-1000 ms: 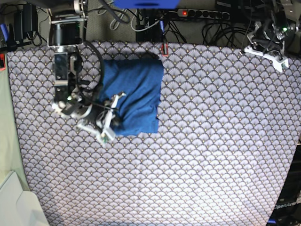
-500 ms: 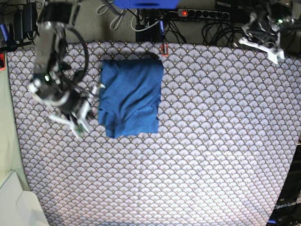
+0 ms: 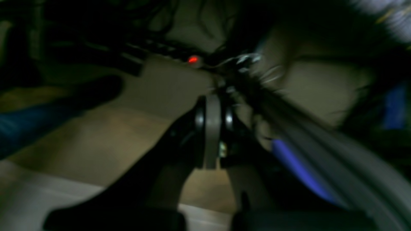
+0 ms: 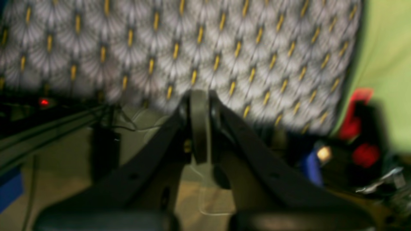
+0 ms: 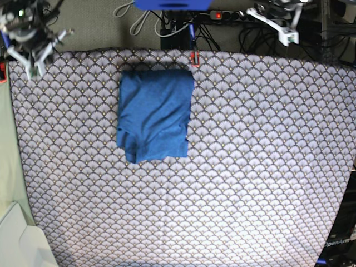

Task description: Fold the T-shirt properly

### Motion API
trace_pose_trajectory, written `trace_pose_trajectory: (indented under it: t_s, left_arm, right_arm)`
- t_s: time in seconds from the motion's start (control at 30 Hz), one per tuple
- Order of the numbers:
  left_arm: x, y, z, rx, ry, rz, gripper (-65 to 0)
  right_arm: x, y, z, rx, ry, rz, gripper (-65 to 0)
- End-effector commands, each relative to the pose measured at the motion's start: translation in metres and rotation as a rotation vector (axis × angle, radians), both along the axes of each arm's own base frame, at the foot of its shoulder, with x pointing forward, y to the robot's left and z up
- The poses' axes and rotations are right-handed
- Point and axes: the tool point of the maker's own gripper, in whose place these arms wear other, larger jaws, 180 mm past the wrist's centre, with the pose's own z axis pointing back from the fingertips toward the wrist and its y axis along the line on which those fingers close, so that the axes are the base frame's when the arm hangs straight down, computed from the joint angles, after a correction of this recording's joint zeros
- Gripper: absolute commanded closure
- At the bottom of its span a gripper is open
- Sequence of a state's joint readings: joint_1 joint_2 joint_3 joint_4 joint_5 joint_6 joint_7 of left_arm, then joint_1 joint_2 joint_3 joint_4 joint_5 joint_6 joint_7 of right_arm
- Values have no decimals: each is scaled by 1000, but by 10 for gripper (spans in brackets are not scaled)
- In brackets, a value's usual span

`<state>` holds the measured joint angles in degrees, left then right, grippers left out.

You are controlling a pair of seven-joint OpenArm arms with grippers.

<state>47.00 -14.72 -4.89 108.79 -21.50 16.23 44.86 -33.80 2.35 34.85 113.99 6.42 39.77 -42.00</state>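
While the T-shirt (image 5: 155, 114) is seen lying as a compact blue rectangle on the patterned desk (image 5: 250, 167), the folding is judged essentially done, with only one lumpy corner left to be tidied. Both arms are raised at the desk's far edge, well apart from the shirt; the left gripper (image 5: 275, 21) and right gripper (image 5: 30, 53) are closed on nothing.
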Motion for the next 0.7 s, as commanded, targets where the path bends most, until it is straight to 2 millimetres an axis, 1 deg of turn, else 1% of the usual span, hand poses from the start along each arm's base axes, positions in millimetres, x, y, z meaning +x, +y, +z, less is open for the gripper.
trace_pose_trajectory:
  t_s: [0.0, 0.07, 0.13, 0.2, 0.23, 0.3, 0.37, 0.43, 0.5, 0.57, 0.63, 0.67]
  left_arm:
    - [0, 0, -2, 29, -13, -36, -2]
    - [-5, -1, -17, 70, -3, -86, -2]
    - [-18, -3, -34, 83, 25, -114, -2]
    - [-24, -10, -49, 79, 33, -138, -2]
    - [-30, -14, -57, 77, 51, -157, -2]
    - [-45, -22, -74, 66, 103, -185, -2]
    - [-58, -24, -90, 65, 158, -196, -2]
    - [-73, -33, -106, 56, 201, -197, -2]
    - [-83, -40, -119, 67, 189, -191, -2]
    - [-98, -46, -134, 79, 186, -178, -2]
    - [-116, -54, -150, 89, 200, -194, -3]
    - [-122, -55, -158, 99, 204, -222, -3]
  right_arm:
    - [-8, 0, 2, 13, -14, -5, 0]
    - [-33, 0, -13, 53, 14, -48, 0]
    - [-54, -1, -36, 106, 57, -103, 0]
    - [-86, 1, -77, 190, 149, -180, 0]
    - [-96, 2, -96, 233, 176, -226, 0]
    - [-122, 7, -131, 319, 229, -315, 0]
    - [-140, 10, -156, 382, 236, -369, 0]
    - [-152, 20, -181, 451, 228, -419, 0]
    - [-163, 19, -199, 490, 226, -472, 0]
    - [-176, 12, -213, 512, 226, -541, 0]
    - [-180, 9, -223, 527, 208, -604, 0]
    - [-182, 10, -226, 534, 206, -624, 0]
